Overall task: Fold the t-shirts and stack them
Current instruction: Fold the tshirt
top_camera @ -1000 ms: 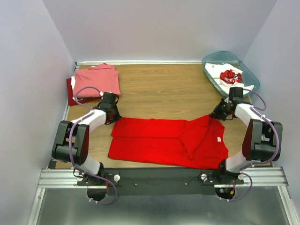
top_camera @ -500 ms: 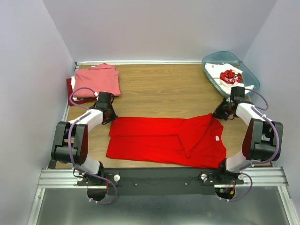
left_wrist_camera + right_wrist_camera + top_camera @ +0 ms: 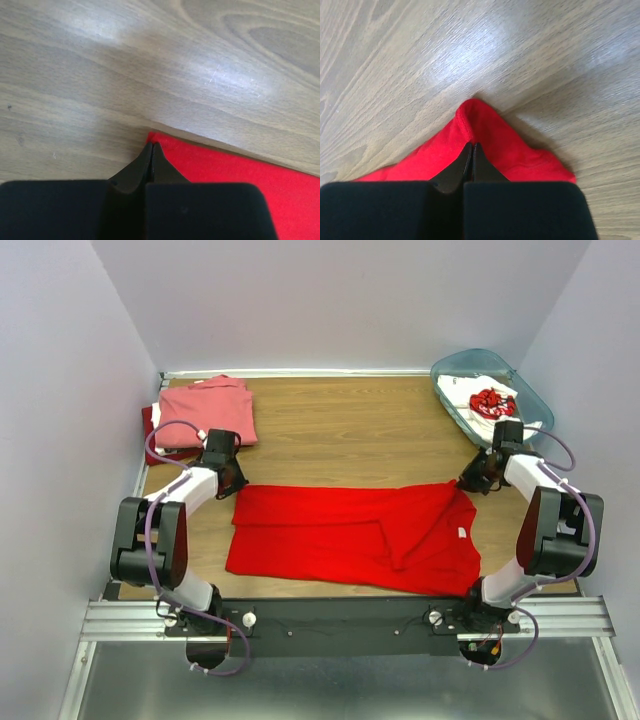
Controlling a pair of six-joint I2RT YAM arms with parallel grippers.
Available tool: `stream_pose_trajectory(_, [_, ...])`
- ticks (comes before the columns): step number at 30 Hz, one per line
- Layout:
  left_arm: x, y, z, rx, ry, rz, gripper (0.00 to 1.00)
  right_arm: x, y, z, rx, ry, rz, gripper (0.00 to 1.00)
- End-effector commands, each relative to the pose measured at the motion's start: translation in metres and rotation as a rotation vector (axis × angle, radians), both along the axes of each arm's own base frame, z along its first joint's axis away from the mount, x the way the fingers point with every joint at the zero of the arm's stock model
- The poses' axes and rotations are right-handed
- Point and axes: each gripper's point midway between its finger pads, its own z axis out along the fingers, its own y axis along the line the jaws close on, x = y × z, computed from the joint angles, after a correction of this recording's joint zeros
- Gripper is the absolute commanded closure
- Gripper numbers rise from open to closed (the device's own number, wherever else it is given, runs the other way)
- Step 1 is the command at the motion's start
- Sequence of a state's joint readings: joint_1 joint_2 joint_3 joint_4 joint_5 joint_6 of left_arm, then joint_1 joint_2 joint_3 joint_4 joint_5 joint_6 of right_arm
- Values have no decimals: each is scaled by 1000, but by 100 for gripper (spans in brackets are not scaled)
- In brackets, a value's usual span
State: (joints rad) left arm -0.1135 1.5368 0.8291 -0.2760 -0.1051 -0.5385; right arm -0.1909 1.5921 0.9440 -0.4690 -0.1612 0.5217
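A robot lab cell is indicated; the wood-grain surface (image 3: 340, 430) is enclosed by plain walls (image 3: 340, 300); left arm (image 3: 145, 540) and right arm (image 3: 560, 535) are bolted to an aluminium rail (image 3: 125, 620).

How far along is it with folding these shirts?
Looks done: a folded salmon-pink cloth t-shirt lies on a darker red one in the far left corner. In hand: the plain bright red t-shirt, partly folded, with the left pincer and right pincer each shut on a far corner. Left: folding it, then the white t-shirt with red print in the translucent teal plastic bin.
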Motion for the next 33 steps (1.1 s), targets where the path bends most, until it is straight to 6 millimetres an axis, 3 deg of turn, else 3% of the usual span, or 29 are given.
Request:
stream_pose_trajectory(1, [12,13,5,53,-18,27,100,1,-18,1,-69,19,-27,100])
stream_pose_trajectory(10, [32,8,2,45,-24,11,100,18,-13,-8,-28,33,6,99])
stream_pose_trajectory(23, [76,19,20,121,-64,19,100,76,-18,9,-13,-47,41,99])
stream_pose_trajectory(24, [77,19,22,126,-66,17,100,77,-17,11,-9,-51,43,98])
stream_pose_trajectory(25, [78,20,24,129,-71,14,100,79,-17,11,-6,-52,47,87])
stream_pose_trajectory(28, [79,21,31,140,-79,10,88,79,-14,14,9,-57,57,55])
stream_pose_trajectory(29, [78,22,37,145,-87,12,71,77,-13,20,8,-73,60,52])
stream_pose_trajectory(32, [77,25,52,160,-112,12,47,68,-10,35,0,-103,70,44])
stream_pose_trajectory(33, [78,24,57,159,-122,13,44,65,-10,39,-2,-113,72,44])
